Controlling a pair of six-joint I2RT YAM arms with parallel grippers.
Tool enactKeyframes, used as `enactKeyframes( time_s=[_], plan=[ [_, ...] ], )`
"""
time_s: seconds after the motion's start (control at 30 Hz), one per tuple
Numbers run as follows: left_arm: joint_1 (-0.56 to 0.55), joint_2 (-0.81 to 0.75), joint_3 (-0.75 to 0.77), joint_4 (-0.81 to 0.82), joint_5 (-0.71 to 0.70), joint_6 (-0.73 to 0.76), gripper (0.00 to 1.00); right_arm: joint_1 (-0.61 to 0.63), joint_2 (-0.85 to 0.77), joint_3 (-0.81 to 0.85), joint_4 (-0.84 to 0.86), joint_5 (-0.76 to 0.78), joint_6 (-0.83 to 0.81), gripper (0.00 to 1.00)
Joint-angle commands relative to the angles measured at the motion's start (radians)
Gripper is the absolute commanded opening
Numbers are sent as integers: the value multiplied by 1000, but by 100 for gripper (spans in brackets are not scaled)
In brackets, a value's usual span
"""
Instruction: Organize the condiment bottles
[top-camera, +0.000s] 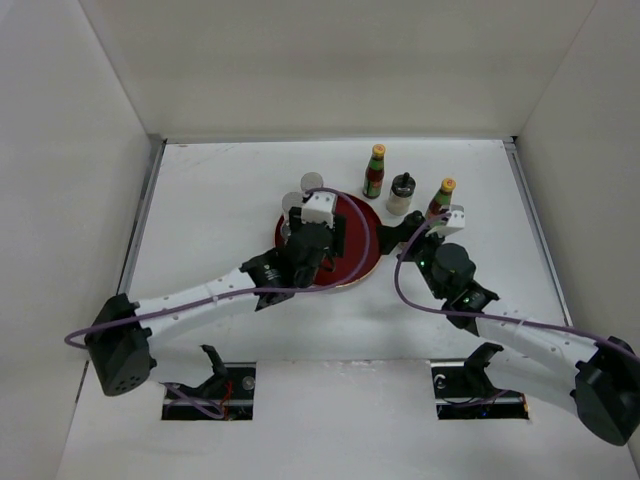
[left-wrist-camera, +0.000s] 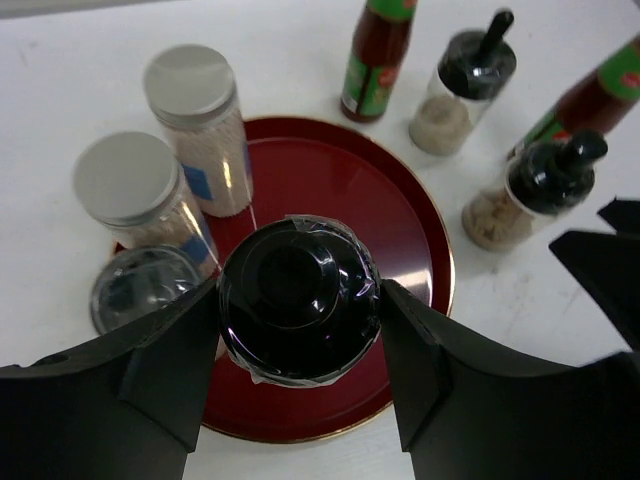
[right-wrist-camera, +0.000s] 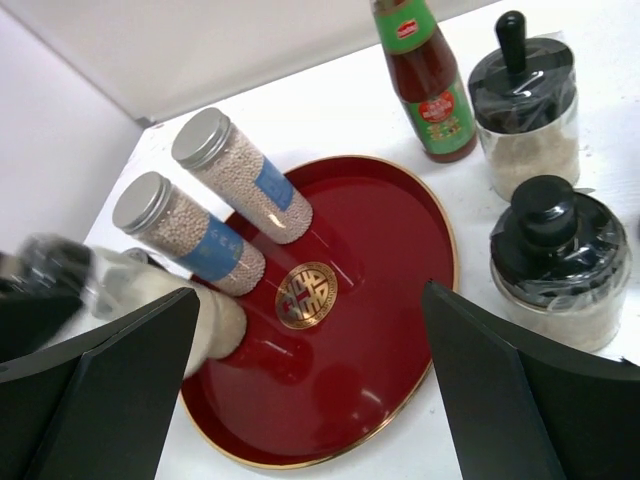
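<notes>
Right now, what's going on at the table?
The left gripper has its jaws shut on a black-topped shaker, holding it over the red plate. Two silver-capped shakers stand at the plate's edge. The right gripper hangs open and empty beside the plate, near two more black-topped shakers and two sauce bottles on the table.

The plate (right-wrist-camera: 380, 250) is glossy red with a gold rim and a gold fretwork emblem (right-wrist-camera: 306, 294) at its centre. At the plate's rim, two shakers (right-wrist-camera: 240, 190) show silver caps, pale beads and blue labels. Beyond the plate, a sauce bottle (right-wrist-camera: 430, 95) is dark red with a green label. Beside the plate, two jars (right-wrist-camera: 525, 110) have black tops over beige powder. Above the plate, my black left gripper (left-wrist-camera: 298, 295) holds a black-lidded jar (left-wrist-camera: 300, 315).
</notes>
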Motion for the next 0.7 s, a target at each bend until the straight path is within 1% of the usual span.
enactKeyframes(
  time_s=[0.0, 0.23, 0.47, 0.6, 0.67],
  plan=[
    [-28, 33, 0, 142, -1, 13, 35, -19, -19, -13, 29, 23, 19, 100],
    [-5, 115, -72, 211, 5, 7, 35, -36, -22, -14, 20, 14, 30, 100],
    [-6, 145, -129, 221, 17, 0, 36, -45, -16, -13, 18, 20, 24, 100],
    [-6, 139, -161, 215, 15, -2, 39, -45, -10, -13, 18, 9, 30, 100],
    [-3, 131, -175, 212, 12, -10, 43, -45, -10, -11, 18, 20, 24, 100]
  ],
)
